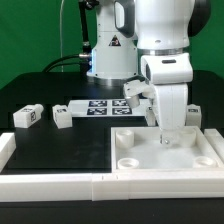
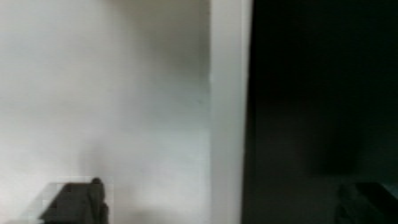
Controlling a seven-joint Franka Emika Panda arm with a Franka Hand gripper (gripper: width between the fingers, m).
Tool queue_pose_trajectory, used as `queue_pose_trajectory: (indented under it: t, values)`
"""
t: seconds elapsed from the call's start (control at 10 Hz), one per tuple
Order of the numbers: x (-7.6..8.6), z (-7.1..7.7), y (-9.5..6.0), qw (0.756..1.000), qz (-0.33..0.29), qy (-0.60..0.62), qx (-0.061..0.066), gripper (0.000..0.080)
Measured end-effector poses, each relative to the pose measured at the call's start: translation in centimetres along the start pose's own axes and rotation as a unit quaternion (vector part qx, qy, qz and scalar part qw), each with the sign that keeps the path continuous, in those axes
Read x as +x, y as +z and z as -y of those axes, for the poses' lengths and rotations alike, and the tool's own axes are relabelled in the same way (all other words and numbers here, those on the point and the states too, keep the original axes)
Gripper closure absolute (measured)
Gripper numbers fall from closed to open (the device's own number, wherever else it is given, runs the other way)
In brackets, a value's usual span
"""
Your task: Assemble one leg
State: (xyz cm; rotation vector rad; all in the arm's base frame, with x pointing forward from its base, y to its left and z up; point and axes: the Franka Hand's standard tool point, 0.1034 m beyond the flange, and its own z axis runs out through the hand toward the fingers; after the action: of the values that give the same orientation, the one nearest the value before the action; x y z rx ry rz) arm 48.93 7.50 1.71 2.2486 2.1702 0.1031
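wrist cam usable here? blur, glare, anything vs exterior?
Wrist view: badly out of focus, just a featureless white surface against black, with the gripper showing only as two dark smudges. Exterior view: sharper and evenly lit; the white panel is bright with soft shadows in its holes, and the marker board tags stay distinct.

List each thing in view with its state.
white panel: flat on the table, no leg fitted.
gripper: open, straddling the white panel's edge.
leftmost leg: loose on the table.
leg beside it: loose on the table.
marker board: flat on the table.
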Motion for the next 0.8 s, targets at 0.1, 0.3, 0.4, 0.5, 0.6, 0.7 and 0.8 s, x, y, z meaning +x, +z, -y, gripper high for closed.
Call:
queue_pose_trajectory:
  t: [0.1,0.3,0.4,0.5,0.6,0.7,0.8]
  values:
    - [0.3,0.6,-1.8,1.0,0.002,0.02,-0.007,0.0151]
    - [1.0,1.4,-4.4,0.999,0.003,0.044,-0.022,0.0151]
    - [0.9,1.5,-4.0,0.998,0.003,0.057,-0.019,0.0151]
    - [0.9,1.5,-3.9,0.998,0.003,0.057,-0.018,0.0151]
    - [0.9,1.5,-3.9,0.998,0.003,0.057,-0.018,0.0151]
    - [0.9,1.5,-3.9,0.995,0.002,0.101,-0.018,0.0151]
    - [0.9,1.5,-3.9,0.987,0.0,0.159,-0.018,0.0151]
